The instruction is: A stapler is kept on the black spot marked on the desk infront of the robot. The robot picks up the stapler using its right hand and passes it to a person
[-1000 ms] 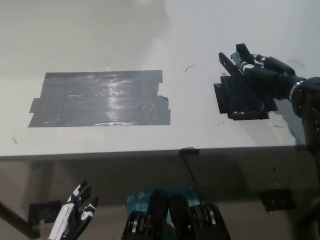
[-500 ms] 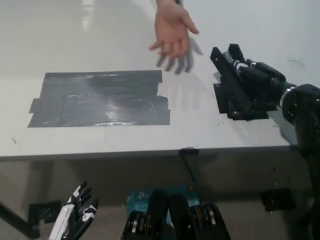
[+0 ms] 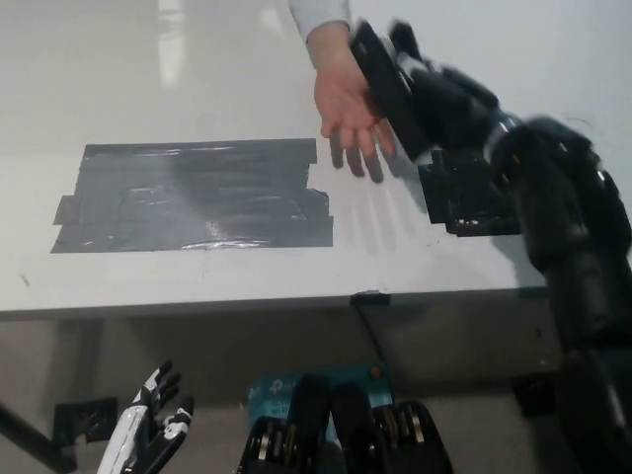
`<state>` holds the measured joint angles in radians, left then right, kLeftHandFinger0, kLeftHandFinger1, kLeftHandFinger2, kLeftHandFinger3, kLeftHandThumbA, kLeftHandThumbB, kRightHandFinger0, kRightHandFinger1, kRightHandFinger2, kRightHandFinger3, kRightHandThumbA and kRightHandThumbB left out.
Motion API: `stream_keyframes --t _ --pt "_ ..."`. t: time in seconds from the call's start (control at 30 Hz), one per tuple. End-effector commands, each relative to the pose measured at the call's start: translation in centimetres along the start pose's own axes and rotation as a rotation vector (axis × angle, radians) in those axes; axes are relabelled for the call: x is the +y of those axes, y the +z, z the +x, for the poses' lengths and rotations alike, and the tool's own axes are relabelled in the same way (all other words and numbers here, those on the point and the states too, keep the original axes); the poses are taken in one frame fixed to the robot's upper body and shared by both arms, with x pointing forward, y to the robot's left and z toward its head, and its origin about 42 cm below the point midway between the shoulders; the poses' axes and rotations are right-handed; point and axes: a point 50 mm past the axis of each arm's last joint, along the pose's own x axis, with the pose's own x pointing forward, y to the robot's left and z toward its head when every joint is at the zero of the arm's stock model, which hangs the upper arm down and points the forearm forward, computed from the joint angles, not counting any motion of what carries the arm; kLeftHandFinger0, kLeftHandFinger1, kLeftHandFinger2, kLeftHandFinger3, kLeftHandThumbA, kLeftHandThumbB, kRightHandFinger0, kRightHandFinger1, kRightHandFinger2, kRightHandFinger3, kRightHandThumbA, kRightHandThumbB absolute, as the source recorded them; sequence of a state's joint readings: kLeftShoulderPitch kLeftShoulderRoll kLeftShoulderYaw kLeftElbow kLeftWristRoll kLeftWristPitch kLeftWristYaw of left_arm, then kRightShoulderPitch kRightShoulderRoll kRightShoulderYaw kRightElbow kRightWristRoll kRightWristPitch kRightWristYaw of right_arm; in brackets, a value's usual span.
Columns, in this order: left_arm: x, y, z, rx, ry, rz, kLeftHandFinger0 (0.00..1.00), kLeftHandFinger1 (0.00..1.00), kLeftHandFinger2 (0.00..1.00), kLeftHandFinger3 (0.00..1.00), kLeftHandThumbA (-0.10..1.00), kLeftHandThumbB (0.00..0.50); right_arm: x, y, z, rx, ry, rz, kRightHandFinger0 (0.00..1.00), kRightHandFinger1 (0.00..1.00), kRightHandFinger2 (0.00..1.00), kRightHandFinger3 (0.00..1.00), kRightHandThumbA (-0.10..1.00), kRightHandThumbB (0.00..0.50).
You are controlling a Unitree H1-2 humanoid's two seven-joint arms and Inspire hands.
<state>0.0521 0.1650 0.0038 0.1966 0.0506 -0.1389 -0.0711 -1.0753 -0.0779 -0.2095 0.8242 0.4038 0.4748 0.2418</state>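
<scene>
The right hand (image 3: pixel 434 94) has risen, clamped on the long black stapler (image 3: pixel 380 84), its tip against the person's open hand (image 3: pixel 348 104).

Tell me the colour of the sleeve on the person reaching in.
The sleeve is light, whitish-grey, seen at the top edge of the head view.

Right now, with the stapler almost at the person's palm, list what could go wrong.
1. The right hand holds the stapler right against the person's hand; the picture is blurred there, so I cannot tell whether the palm supports it. An early release could drop it onto the desk.
2. The black arm is crowding the open palm and could bump it.
The left hand rests low, below the desk edge, uninvolved.
</scene>
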Motion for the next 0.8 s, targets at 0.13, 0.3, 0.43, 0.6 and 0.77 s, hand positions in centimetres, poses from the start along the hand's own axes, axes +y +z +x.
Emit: stream_keyframes --t 0.13,0.3,0.43,0.6,0.77 --pt "0.5 1.7 0.3 -0.053 -0.032 0.004 0.74 0.96 1.00 1.00 0.54 0.461 11.9 11.6 3.1 -0.242 -0.043 -0.317 0.00 0.29 0.77 0.68 -0.10 0.065" --pt "0.5 1.6 0.5 -0.082 -0.033 0.027 0.76 0.94 1.00 1.00 0.55 0.465 11.8 10.9 4.5 -0.270 -0.186 -0.684 0.05 0.52 0.87 1.00 -0.10 0.103" --pt "0.5 1.6 0.4 -0.080 -0.032 0.028 0.79 0.96 1.00 1.00 0.56 0.477 11.4 10.0 4.8 -0.298 -0.264 -0.945 0.08 0.52 0.83 0.84 -0.10 0.142" --pt "0.6 1.8 0.4 -0.078 -0.034 0.015 0.78 0.96 1.00 1.00 0.53 0.468 9.6 8.0 5.0 -0.256 -0.286 -1.204 0.21 0.66 1.00 1.00 -0.04 0.224" --pt "0.5 2.1 0.6 -0.089 -0.037 0.010 0.78 0.95 1.00 1.00 0.53 0.485 8.9 6.5 5.3 -0.081 -0.218 -1.412 1.00 1.00 1.00 1.00 0.40 0.365"
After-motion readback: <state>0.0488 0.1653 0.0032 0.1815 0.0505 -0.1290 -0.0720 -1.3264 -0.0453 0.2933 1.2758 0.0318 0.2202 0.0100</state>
